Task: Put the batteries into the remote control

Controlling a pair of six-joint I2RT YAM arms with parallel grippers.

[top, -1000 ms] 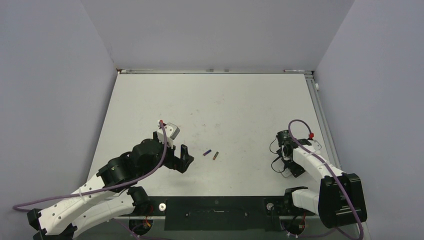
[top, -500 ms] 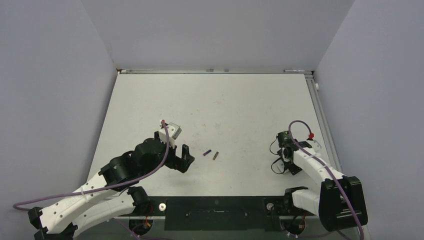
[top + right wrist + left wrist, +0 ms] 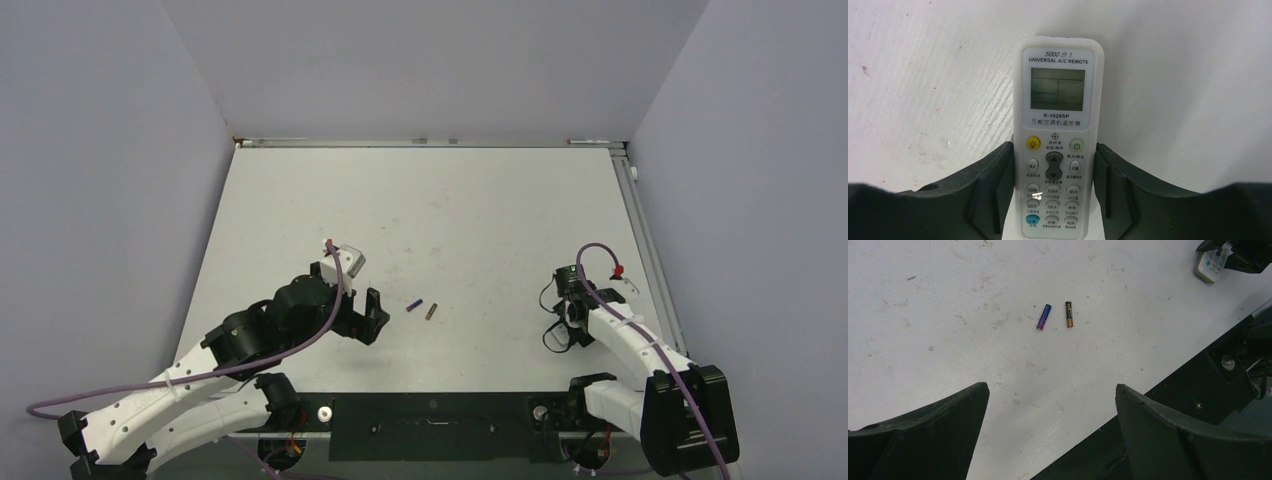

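Closing in since a second ago, the right fingers [image 3: 990,185] now press against both long edges of the slim white rectangular remote control [image 3: 1057,90], gripping its lower, button-covered half. The handset lies flat on the scuffed white table [image 3: 450,200], face up, with its small grey screen at the end away from the wrist and the lettering "UNIVERSAL A/C REMOTE" above it. From overhead, the right wrist has barely moved, and the arm covers the handset near the table's right side.

Set wide apart, the left fingers [image 3: 938,435] hold nothing and hover above the table. Ahead of them, well apart from the remote control, lie the two small cylinders: the purple-blue battery [image 3: 1044,316] and, just beside it on the right without touching, the brownish-gold battery [image 3: 1068,314]. Both rest on the bare table near its middle, between the two arms. The left arm has shifted only slightly.
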